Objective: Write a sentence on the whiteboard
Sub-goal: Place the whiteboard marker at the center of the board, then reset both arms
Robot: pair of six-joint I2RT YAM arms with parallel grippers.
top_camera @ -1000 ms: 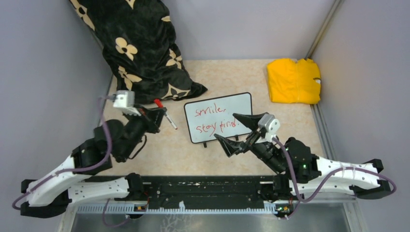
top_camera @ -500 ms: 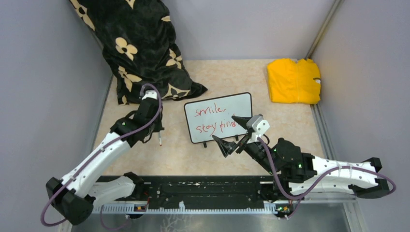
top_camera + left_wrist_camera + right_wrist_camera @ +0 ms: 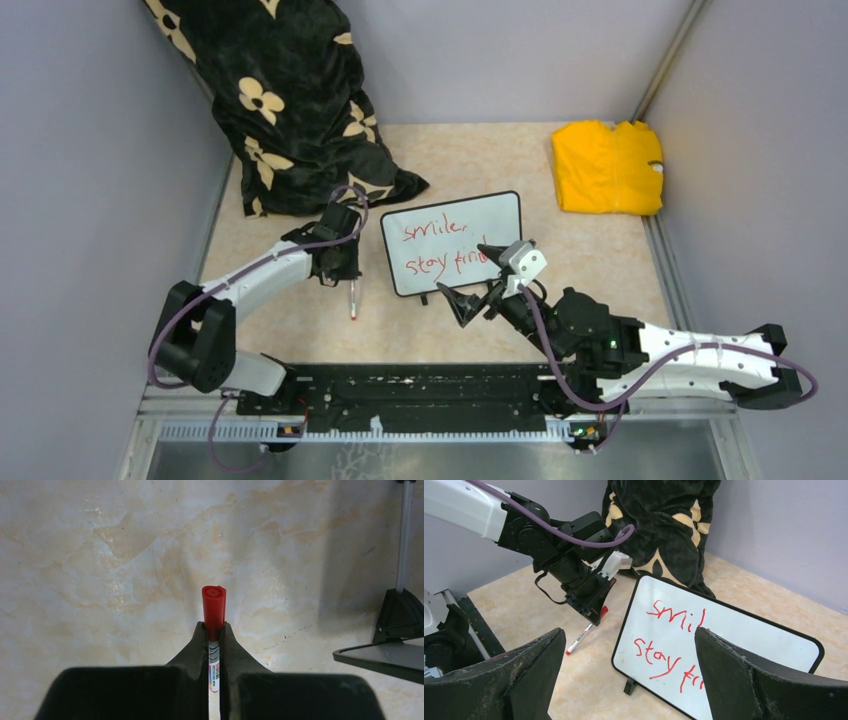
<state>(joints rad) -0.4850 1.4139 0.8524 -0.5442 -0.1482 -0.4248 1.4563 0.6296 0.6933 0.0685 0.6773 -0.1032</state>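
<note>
Nearest, the right claw (image 3: 462, 270) hangs with its fingers wide apart over the whiteboard's (image 3: 492, 214) near edge. The board stands mid-table, and the sentence (image 3: 425, 263) is in red across it. Just left, the left claw (image 3: 338, 270) is clamped on a red-capped marker (image 3: 352, 300). Farther back, a black flowered cloth (image 3: 290, 100) lies left and a yellow cloth (image 3: 607, 167) right.
</note>
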